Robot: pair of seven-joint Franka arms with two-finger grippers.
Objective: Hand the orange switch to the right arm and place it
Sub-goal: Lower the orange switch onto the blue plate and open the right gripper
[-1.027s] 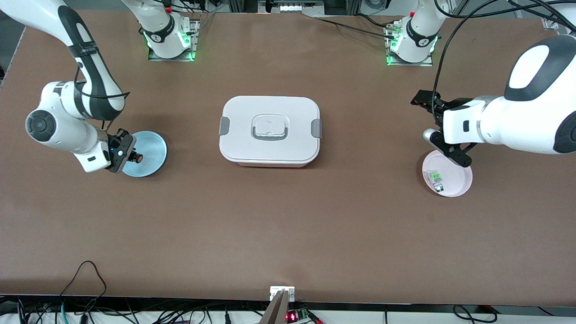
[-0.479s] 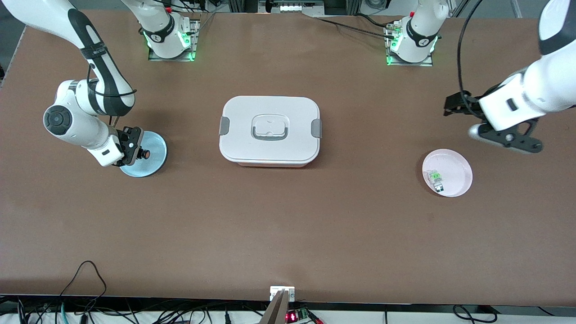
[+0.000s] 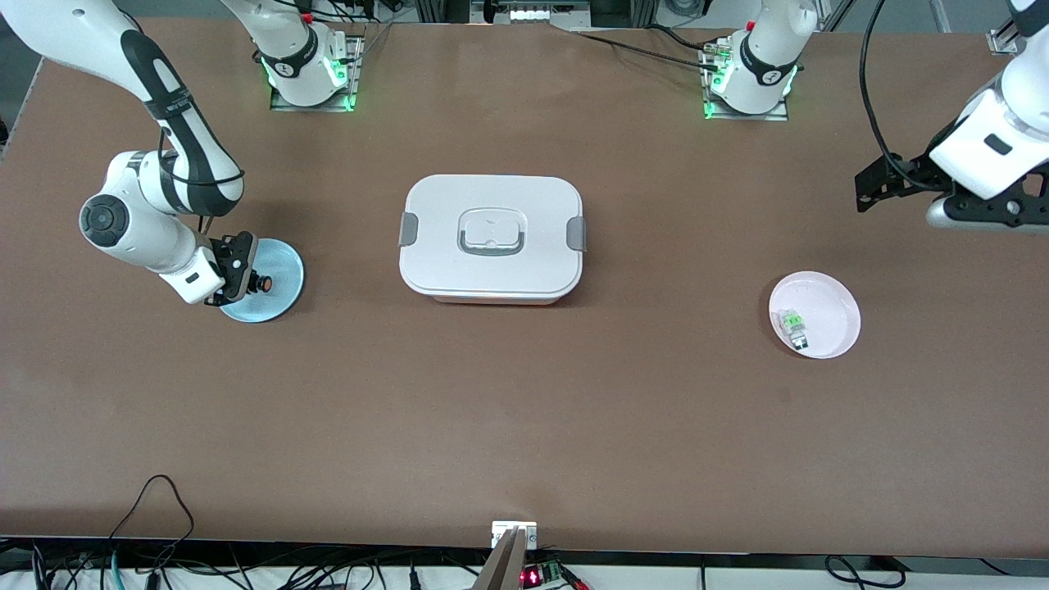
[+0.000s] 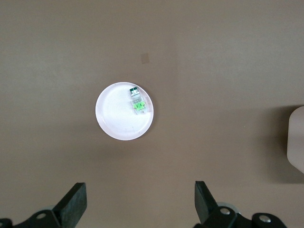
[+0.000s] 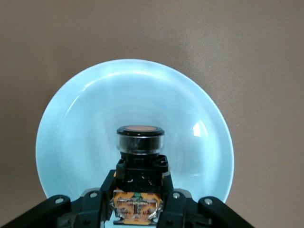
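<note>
Pinched between the fingers of the right gripper [image 3: 244, 275]: the tiny black switch with an orange cap and copper-brown terminals [image 5: 140, 156]; held by the boxy lower body, cap pointing away from the wrist, over the round pale-blue glossy plate [image 5: 90, 118]; found at mid-height of the front view, toward the right arm's end of the table; could not tell whether the switch touched the plate or hung just above it.

Left gripper [image 4: 138, 206] up in the air near the upper corner of the front view at the left arm's end of the table; fingers [image 4: 73, 205] spread wide apart, holding nothing; below it, in the middle of the left wrist view, the round pale-pink plate [image 4: 111, 121] with a small clear part with a green top [image 4: 137, 102] lying near its rim.

Closed white rectangular lunch box with grey clips [image 3: 490, 238] at the centre of the front view, well apart from both plates.

Judged light and rigid; smooth round cap likely slippery, so poor for gripping; terminals probably easy to bend; flat sides of the black body looked the safest hold, as taken here; likely to tip or roll on the glossy plate if let go tilted, so best lowered gently before opening.
</note>
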